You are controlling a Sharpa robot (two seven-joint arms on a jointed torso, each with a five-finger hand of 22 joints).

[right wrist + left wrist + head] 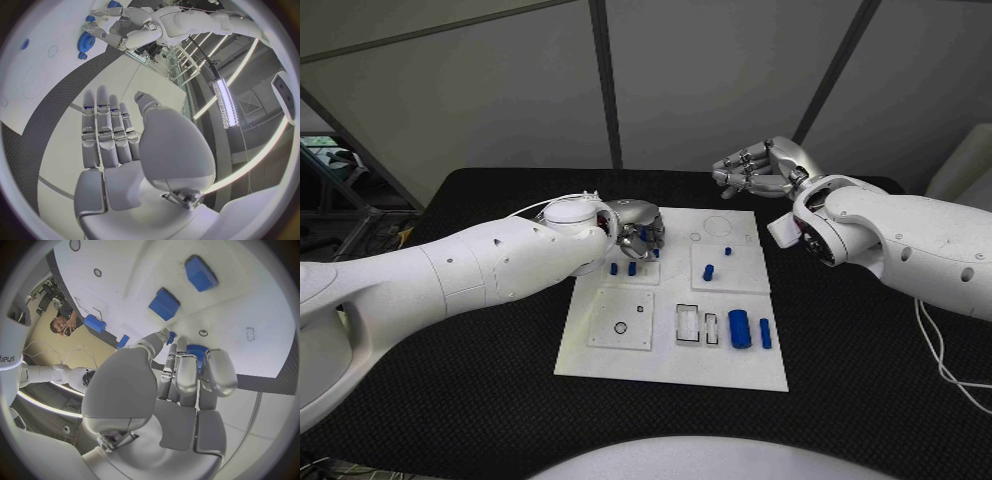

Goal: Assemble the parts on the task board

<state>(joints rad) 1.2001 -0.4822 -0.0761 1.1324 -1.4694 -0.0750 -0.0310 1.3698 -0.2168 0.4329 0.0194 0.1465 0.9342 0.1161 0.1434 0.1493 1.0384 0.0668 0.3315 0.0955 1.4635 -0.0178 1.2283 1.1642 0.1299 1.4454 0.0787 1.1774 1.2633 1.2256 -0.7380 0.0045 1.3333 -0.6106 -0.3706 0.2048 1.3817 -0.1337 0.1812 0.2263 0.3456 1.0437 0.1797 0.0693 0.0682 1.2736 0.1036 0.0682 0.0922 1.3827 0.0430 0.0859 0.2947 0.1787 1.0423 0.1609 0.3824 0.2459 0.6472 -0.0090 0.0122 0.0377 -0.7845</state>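
Observation:
The white task board (672, 355) lies in the middle of the table. My left hand (635, 233) reaches down over its far left corner. Thumb and fingers (186, 371) close around a blue gear (195, 350) that sits on the board (250, 305). The gear (86, 41) and my left hand (119, 34) also appear in the right wrist view. Two small blue pegs (623, 268) stand just in front of that hand. My right hand (759, 165) hangs raised beyond the board's far edge, fingers (106, 132) apart, holding nothing.
Blue parts lie on the board: two short pieces (710, 271) right of the middle, and a thick cylinder (738, 328) with a thin one (766, 333) at the near right. Two blue blocks (164, 304) show ahead of my left hand.

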